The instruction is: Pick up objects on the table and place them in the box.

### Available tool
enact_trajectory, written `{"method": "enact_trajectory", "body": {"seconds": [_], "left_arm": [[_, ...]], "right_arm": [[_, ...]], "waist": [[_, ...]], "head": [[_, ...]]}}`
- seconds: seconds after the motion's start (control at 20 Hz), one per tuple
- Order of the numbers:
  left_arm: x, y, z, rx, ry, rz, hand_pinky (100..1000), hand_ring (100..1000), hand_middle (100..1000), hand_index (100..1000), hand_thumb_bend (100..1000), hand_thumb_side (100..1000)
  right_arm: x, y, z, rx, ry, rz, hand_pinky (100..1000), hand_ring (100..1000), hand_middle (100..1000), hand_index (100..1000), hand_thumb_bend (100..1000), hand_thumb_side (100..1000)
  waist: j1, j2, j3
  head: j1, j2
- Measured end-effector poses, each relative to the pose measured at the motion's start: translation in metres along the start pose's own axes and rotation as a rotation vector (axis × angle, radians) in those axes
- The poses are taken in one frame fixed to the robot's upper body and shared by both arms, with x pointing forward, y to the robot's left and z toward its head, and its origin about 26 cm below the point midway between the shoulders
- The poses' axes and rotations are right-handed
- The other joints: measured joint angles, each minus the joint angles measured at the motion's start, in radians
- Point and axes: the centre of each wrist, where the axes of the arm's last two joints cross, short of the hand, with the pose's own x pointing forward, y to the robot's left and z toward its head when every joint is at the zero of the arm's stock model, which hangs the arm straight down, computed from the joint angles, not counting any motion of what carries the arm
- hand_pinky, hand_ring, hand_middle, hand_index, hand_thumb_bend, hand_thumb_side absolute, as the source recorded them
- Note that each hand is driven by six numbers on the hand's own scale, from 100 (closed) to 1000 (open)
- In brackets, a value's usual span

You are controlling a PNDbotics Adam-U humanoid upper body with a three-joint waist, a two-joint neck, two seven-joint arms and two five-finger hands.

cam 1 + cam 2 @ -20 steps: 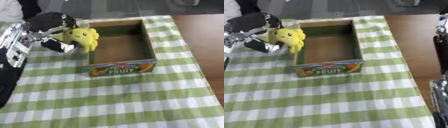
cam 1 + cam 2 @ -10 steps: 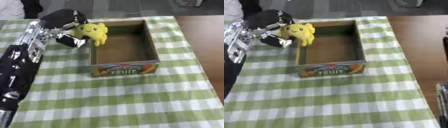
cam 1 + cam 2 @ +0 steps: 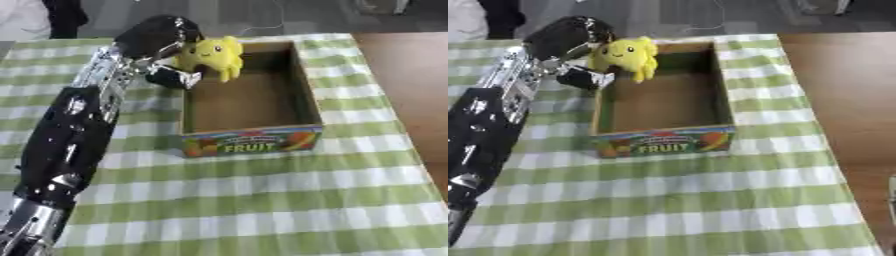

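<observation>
While left hand [image 3: 162, 42] pinches yellow plush toy [image 3: 213, 54], toy hangs over box [image 3: 249, 142] far-left corner.

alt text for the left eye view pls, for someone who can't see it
The robot's left hand holds a yellow plush toy over the far left corner of an open cardboard box marked FRUIT. The box looks empty and sits on a green and white checked cloth, with the black and silver arm reaching in from the lower left.
</observation>
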Motion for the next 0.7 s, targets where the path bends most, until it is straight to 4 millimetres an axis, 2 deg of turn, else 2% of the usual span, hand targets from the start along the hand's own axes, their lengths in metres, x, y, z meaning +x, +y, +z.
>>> {"method": "enact_trajectory", "body": {"seconds": [0.4,0.7], "left_arm": [[0.004,-0.003,-0.004,0.087,-0.065,-0.067,711,660,540,707,100,493],[0.011,-0.012,-0.008,0.075,-0.175,-0.103,711,681,555,721,100,521]], "right_arm": [[0.0,0.001,0.0,-0.006,-0.001,-0.011,802,882,559,843,100,551],[0.002,0.003,-0.002,-0.014,-0.013,-0.024,801,879,560,841,100,546]], "waist": [[0.001,0.0,-0.002],[0.003,0.0,-0.011]], "head": [[0.004,0.0],[0.011,-0.001]]}}
